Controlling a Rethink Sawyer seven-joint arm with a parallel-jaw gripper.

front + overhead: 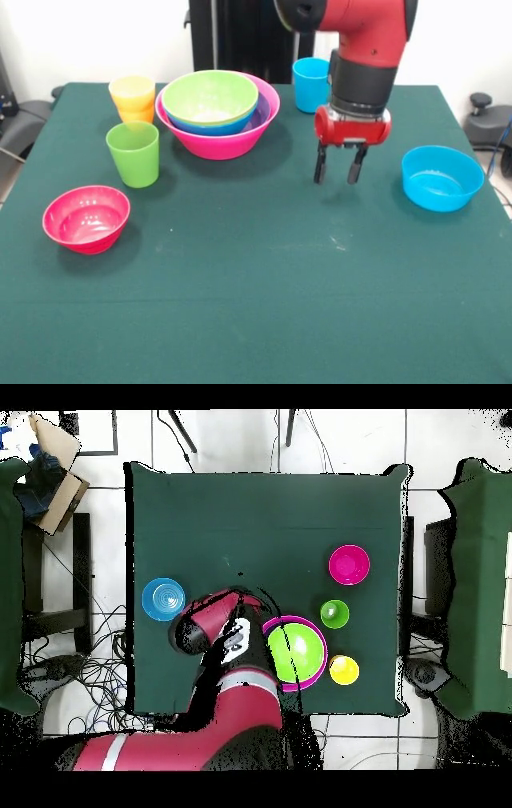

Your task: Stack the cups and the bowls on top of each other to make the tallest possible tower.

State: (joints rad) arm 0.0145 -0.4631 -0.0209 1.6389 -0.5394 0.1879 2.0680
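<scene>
Table point(256, 320): covered by a dark green cloth; all pieces are borne on it.
Arm point(364, 40): red and black, lowered from 12 o'clock.
Tower point(218, 116): large pink bowl with blue and light green bowls nested inside; seated at 11 o'clock of table centre.
Light blue bowl point(442, 178): set alone at 3 o'clock.
Red-pink bowl point(86, 218): set alone at 9 o'clock.
Gripper point(340, 165): released, fingers parted, nothing held; hung between tower and light blue bowl.
Green cup point(134, 154): upright, at 8 o'clock of the tower.
Yellow cup point(133, 94): stacked on an orange cup.
Blue cup point(310, 84): upright, behind the arm.
</scene>
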